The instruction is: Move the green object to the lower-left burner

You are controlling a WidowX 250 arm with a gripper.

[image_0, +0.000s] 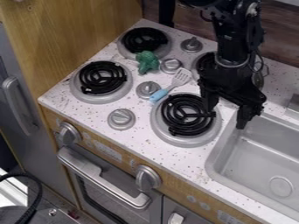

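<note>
black, the gripper (225, 116) hangs between the lower-right burner (186, 114) and the far-left corner of the metal sink (262, 170), its two fingers spread wide, so it is released. one fingertip shows over the edge of that burner, the other over the rim of the sink. behind it, the upper-right burner (205, 62) is partly hidden by the arm.

further out to the left in the view, a slotted spatula (169, 87) with a light blue handle lies aslant on the speckled white stovetop (175, 155), its handle end near the lower-right burner. past the spatula, well apart from the gripper and up to its left, is the green toy figure (147, 62). it is at the near edge of the upper-left burner (144, 40), just beside a silver knob (171, 65); i cannot tell whether it touches the burner's rim. the lower-left burner (102, 78) is near the toy, down and to its left, with its black coil exposed.
</note>
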